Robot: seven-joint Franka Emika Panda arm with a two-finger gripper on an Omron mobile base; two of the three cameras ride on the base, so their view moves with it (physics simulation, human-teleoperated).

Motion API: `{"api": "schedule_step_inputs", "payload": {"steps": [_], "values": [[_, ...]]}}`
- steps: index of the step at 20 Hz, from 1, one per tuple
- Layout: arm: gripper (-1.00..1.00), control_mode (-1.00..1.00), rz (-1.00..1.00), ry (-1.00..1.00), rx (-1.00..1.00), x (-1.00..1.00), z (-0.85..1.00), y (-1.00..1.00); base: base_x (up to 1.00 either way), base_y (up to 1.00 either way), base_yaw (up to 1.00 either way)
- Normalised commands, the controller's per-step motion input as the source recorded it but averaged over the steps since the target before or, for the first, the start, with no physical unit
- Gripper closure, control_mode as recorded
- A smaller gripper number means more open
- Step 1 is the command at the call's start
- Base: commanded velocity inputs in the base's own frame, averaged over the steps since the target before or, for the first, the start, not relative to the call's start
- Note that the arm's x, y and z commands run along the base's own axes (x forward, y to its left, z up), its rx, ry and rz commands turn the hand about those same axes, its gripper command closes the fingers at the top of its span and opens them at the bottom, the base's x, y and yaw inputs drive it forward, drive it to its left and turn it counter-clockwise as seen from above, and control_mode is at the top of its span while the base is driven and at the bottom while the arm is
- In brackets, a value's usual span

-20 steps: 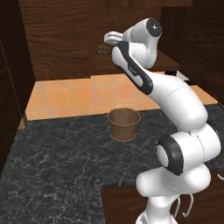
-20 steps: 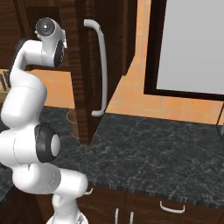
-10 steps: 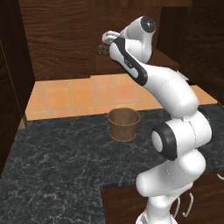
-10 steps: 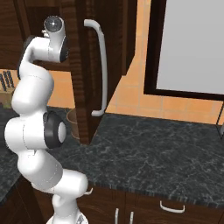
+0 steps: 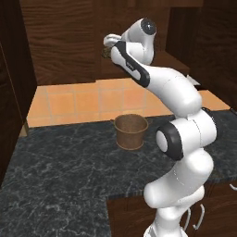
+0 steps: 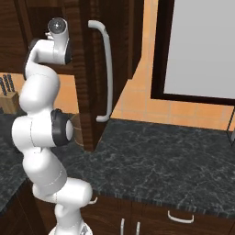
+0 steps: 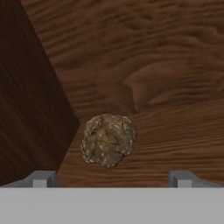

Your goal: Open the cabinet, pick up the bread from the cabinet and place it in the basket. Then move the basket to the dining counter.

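cabinet (image 6: 94,69) door open, handle (image 6: 106,73) out | black marble counter (image 5: 60,171) carries empty basket (image 5: 131,131) | gripper (image 7: 111,179) inside cabinet, jaws spread, holding nothing | bread (image 7: 108,139) on wooden shelf (image 7: 175,140), just ahead between fingertips

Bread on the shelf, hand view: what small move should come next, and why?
Probably ease the gripper forward until its open fingertips straddle the bread, then close. The bread lies on the cabinet shelf just ahead of the tips, roughly centred between them, not yet grasped.
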Motion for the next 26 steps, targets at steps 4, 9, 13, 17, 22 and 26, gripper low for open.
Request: {"api": "schedule_step_inputs", "payload": {"steps": [4,9,13,17,22,26], "values": [[-1.0,-1.0,0.0,0.07,0.0,0.29,-0.18,0.11,0.0,0.0,0.0],[-1.0,-1.0,0.04,0.06,0.0,0.35,-0.12,0.23,0.0,0.0,0.0],[-1.0,-1.0,0.05,0.03,0.0,0.38,-0.14,0.18,0.0,0.0,0.0],[-1.0,-1.0,0.03,0.04,0.0,0.52,-0.18,0.0,0.0,0.0,0.0],[-1.0,-1.0,0.01,0.06,0.0,0.55,-0.29,0.05,0.0,0.0,0.0],[-1.0,-1.0,0.0,0.05,0.0,0.56,-0.19,0.11,0.0,0.0,0.0]]}}
